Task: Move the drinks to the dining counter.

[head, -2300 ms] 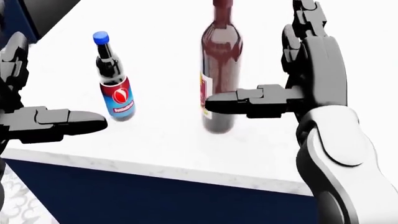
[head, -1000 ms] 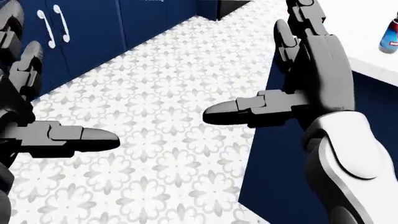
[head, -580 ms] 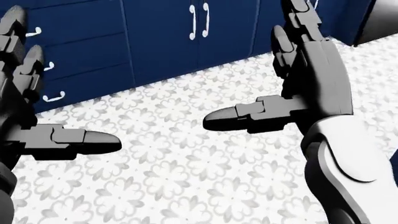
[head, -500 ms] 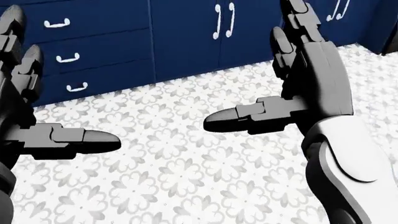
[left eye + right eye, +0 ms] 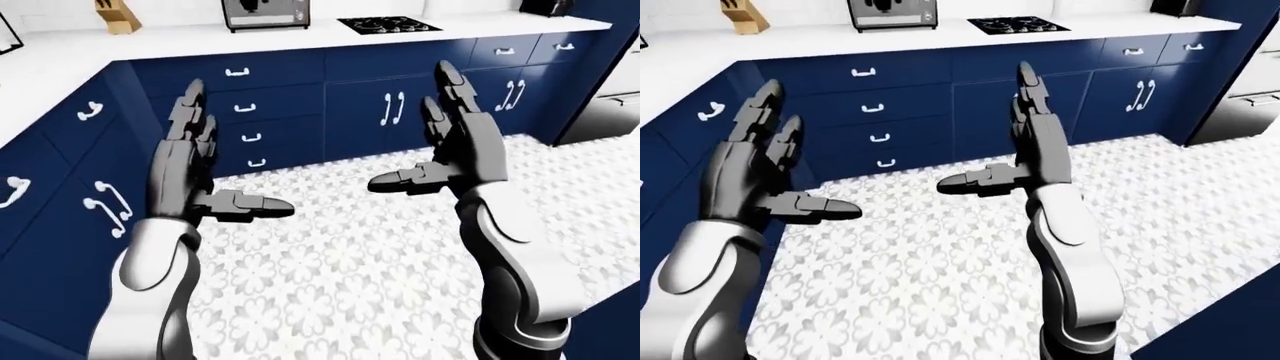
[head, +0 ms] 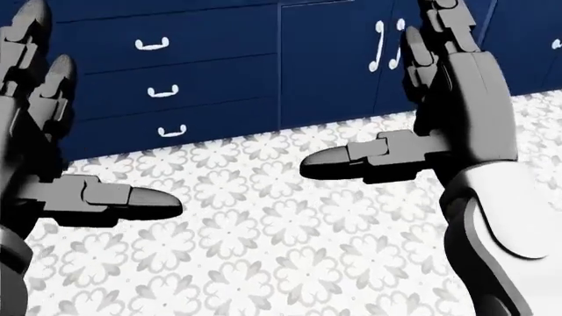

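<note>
Nearest to the cameras, both arms are rising into view with nothing in them. The left hand is standing upright with its fingers spread and pointing up and its thumb sticking out toward the other hand. The right hand is mirroring it, fingers straight up, thumb pointing inward; both are plainly open and gripping nothing, and they are facing each other across a clear gap.

Below and between the hands, the patterned tile floor is filling the lower part of each view. Just beyond the fingertips, a row of blue cabinets is running across, with drawers showing between the two hands and doors beside the right one. Another cabinet run is sitting outside the left hand.

Farther off, above the fingertips, a white worktop is carrying a knife block, a toaster oven and a cooktop.

The drinks are showing in none of the three views, so which way they lie from either hand, how their long axes run, and which hand is nearer cannot be told. My judgement is that the robot is on its way, and no reach can be lined up until a bottle is in sight.
</note>
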Motion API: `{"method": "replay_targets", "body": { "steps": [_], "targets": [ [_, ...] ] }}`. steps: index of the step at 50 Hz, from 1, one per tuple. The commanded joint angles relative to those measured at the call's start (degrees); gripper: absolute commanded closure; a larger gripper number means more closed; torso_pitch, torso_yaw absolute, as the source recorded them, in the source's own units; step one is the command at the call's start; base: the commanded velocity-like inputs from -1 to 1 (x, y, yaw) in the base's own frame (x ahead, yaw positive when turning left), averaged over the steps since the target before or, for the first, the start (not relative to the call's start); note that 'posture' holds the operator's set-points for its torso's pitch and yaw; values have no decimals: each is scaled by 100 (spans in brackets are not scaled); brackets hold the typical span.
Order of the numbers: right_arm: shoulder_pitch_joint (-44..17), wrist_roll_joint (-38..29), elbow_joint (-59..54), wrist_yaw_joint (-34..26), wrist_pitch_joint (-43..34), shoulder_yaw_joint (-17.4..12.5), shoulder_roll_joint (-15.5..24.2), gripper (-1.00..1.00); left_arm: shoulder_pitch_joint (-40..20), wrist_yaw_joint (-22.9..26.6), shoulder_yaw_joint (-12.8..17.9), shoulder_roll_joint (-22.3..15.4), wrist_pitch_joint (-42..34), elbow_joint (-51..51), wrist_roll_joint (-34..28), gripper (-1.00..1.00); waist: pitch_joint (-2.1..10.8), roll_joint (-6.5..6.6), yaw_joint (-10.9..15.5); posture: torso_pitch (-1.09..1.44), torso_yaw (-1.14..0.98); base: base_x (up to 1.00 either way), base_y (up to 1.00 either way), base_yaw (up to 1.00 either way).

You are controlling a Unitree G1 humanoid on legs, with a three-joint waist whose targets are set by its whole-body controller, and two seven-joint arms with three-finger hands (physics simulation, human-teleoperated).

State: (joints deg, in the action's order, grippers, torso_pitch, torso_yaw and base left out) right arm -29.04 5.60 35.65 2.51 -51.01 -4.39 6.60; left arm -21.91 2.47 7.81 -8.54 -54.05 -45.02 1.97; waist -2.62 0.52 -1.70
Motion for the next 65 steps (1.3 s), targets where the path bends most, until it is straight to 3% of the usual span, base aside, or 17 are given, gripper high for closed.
{"method": "replay_targets", "body": {
  "steps": [1, 4, 6, 14, 17, 20, 24, 28, 31, 32, 34, 40, 44, 46, 54, 59, 65],
  "targets": [
    [-99, -11, 57, -43, 151, 6, -1, -100, -82, -25, 44, -44, 142, -44, -38, -100, 37, -16, -1, 0, 0, 83, 0, 0],
    [-100, -20, 59, -56, 152, 0, -17, -100, -81, -22, 35, -45, 120, -66, -44, -100, 194, 530, 63, 0, 0, 83, 0, 0],
    [-97, -24, 67, -60, 151, -1, -24, -100, -92, -19, 35, -45, 117, -59, -49, -100, -21, 395, 59, 0, 0, 83, 0, 0],
    [-97, -41, 72, -68, 155, -4, -36, -100, -94, -2, 32, -44, 100, -79, -64, -100, 161, 127, 371, 0, 0, 83, 0, 0],
    [-84, -27, 69, -67, 175, -29, -37, -100, -78, -4, 20, -35, 134, -60, -77, -100, 287, -287, 329, 0, 0, 83, 0, 0],
    [-67, -22, 80, -60, 182, -21, -43, -100, -60, -3, 21, -27, 131, -75, -82, -100, -90, -323, 245, 0, 0, 83, 0, 0],
    [-59, 5, 58, -38, 204, -31, -64, -100, -68, 1, 26, -27, 119, -88, -85, -100, 48, -291, 118, 0, 0, 72, 0, 0],
    [-83, 49, 72, -16, 176, -45, -62, -100, -66, 0, 21, -18, 197, -15, -91, -100, 147, -107, 75, 0, 0, 47, 0, 0],
    [-68, 112, 112, -9, 144, -37, -77, -100, -64, 4, 23, -20, 208, -9, -91, -100, 431, 721, 359, 0, 0, 5, 0, 45],
    [-64, 107, 136, -11, 118, 2, -65, -100, -71, 2, 30, -22, 193, -20, -89, -100, 75, 435, 341, 0, 0, 0, 0, 100],
    [-79, 154, 181, -12, 80, -11, -85, -100, -79, 6, 48, -31, 172, -41, -78, -100, 293, 354, 467, 0, 0, 0, 0, 100],
    [-101, 210, 214, -12, 43, -2, -65, -100, -130, -10, 64, -50, 65, -113, -55, -100, 170, -15, 368, 0, 0, 0, 0, 100],
    [-102, 210, 225, -20, 40, 20, -65, -100, -142, -13, 77, -60, 58, -115, -40, -100, 374, -703, 257, 0, 0, 0, 0, 100],
    [-96, 201, 221, -33, 50, 31, -61, -100, -143, -16, 76, -64, 35, -140, -36, -100, 136, -468, 211, 0, 0, 0, 0, 100],
    [-89, 183, 224, -61, 39, 29, -70, -100, -151, -16, 50, -75, 87, -79, -51, -100, 165, -92, 240, 0, 0, 0, 0, 100],
    [-83, 197, 238, -87, 17, -27, -43, -100, -235, -14, 39, -91, -22, -131, -66, -100, 383, 550, 299, 0, 0, 0, 0, 100],
    [-120, 251, 285, -57, -58, -67, -6, -100, -401, -20, 13, -114, -284, -289, -77, -100, 215, 42, 447, 0, 0, 0, 0, 100]
  ]
}}
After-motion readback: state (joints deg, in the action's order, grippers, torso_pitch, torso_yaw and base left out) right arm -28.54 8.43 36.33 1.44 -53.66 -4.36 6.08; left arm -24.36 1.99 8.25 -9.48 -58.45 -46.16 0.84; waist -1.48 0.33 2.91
